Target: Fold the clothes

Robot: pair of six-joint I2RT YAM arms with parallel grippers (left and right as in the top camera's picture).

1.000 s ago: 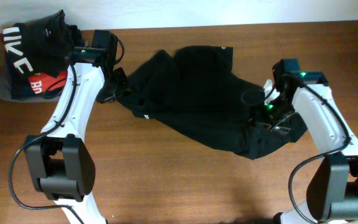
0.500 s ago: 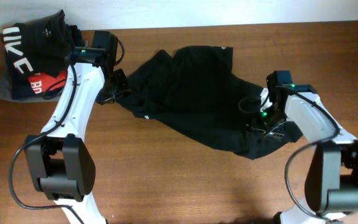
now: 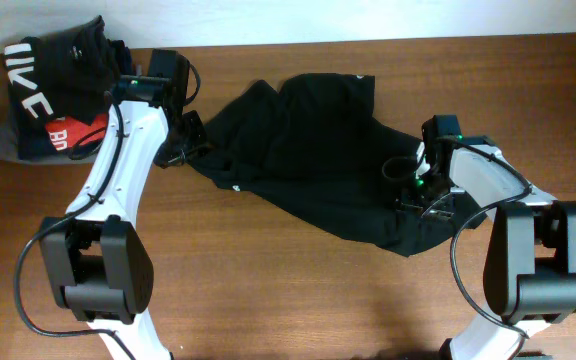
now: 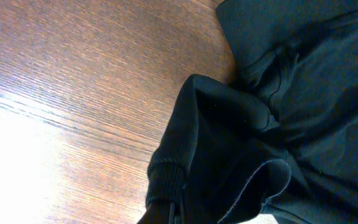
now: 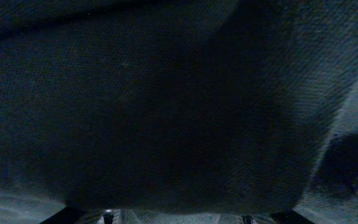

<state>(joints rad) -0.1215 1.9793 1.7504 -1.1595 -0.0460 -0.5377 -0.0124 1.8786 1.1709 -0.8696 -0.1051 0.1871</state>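
The black top (image 3: 308, 150) lies loose and crumpled across the middle of the brown wooden table (image 3: 268, 290), not folded. It stretches from the upper left down to the lower right, with many bumps and creases in it. 1 end of it reaches the left gripper (image 3: 190, 135), which is squeezed tight on the cloth at the top's left edge. In the left wrist view a ribbed cuff (image 4: 166, 177) hangs up off the wood and runs toward the camera, with the rest of the sleeve bunched beside it. The right gripper (image 3: 415, 190) sits low on the other end of the top, pressed close to the cloth. Its own camera sees dark cloth, and its fingers are apart, but I cannot tell if they are moving. Far off in the top left corner of the table is a small pile of 3 folded things: a dark folded cloth (image 3: 43, 80) with big white letters on top, a red cloth (image 3: 78, 132) peeking out under it, and a grey cloth (image 3: 3, 145) at the bottom, touching the table
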